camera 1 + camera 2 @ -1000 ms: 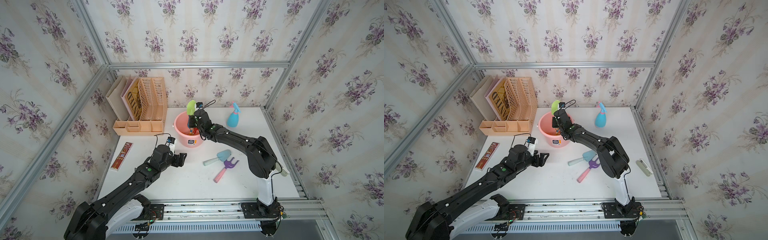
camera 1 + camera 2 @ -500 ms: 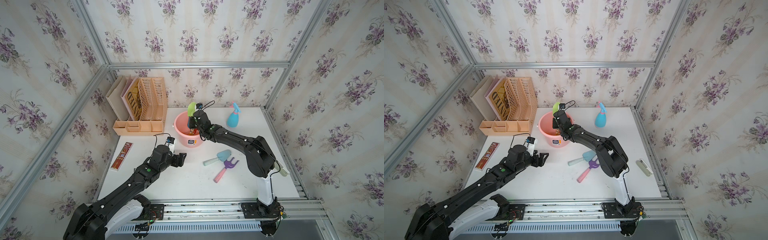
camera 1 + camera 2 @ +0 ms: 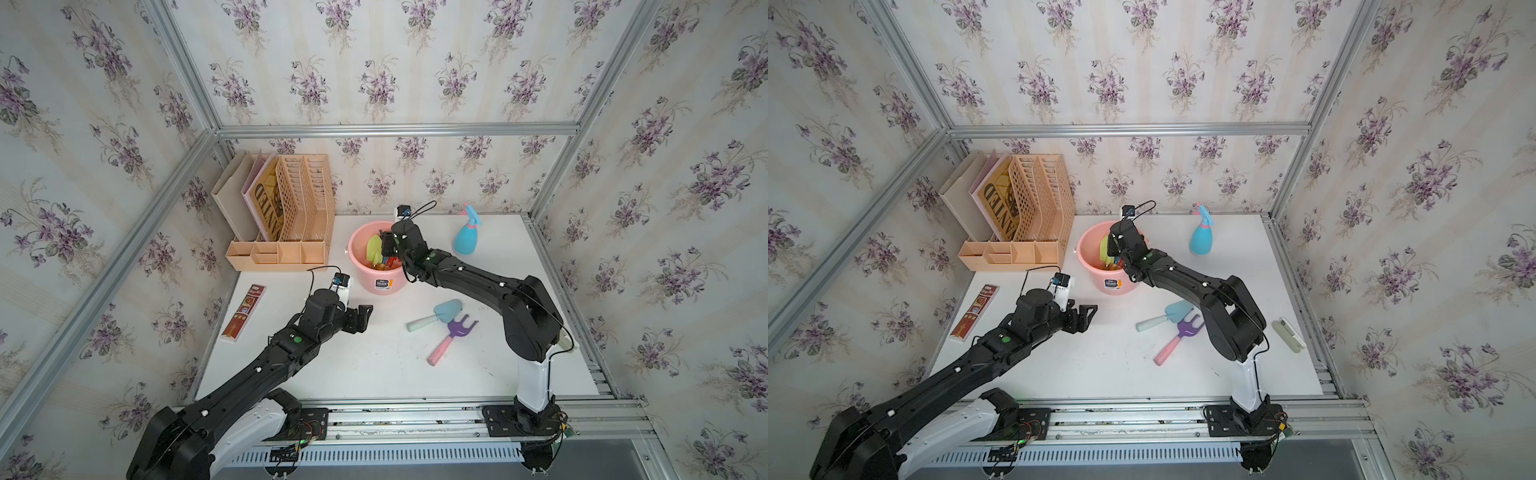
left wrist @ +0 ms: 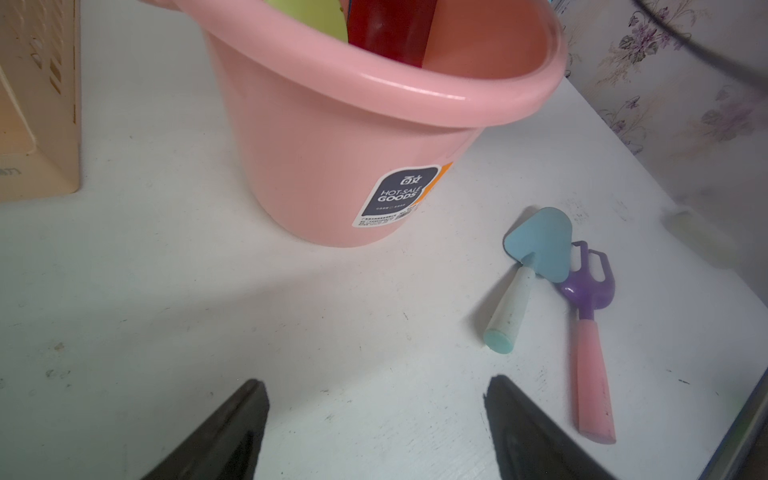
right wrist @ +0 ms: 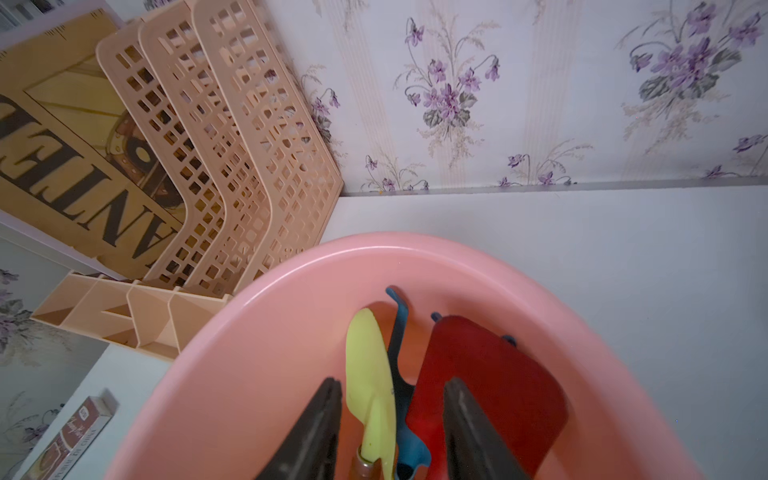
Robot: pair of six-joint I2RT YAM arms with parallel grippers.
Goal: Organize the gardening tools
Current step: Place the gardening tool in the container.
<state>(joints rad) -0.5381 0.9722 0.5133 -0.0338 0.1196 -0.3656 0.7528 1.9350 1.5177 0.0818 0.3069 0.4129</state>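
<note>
Right claw (image 5: 390, 382): jaws parted and dipped into the mouth of the pink bucket (image 3: 376, 286). I see the green trowel's blade between them, not pinched.
Left claw (image 4: 376, 386): jaws spread wide, nothing between them. I read it as poised over bare table (image 3: 374, 365), near the bucket's front.
Green trowel (image 5: 370, 365): inside the bucket, blade up.
Blue fork (image 5: 399, 332): inside the bucket, tines up, between the green trowel and the red one.
Red trowel (image 5: 478, 374): inside the bucket, blade up, just beside the blue fork.
Light-blue trowel (image 3: 446, 309): flat on the table in front of the bucket, on the right arm's side. Its blade edge lies against the purple fork's tines.
Purple fork (image 3: 459, 328): flat on the table with its pink handle pointing toward the front edge.
Spray bottle (image 3: 467, 239): light blue, upright at the back of the table, near the bucket but apart from it.
File organiser (image 3: 299, 199): beige, in the back-left corner.
Slim red-brown box (image 3: 245, 311): flat at the table's left edge.
</note>
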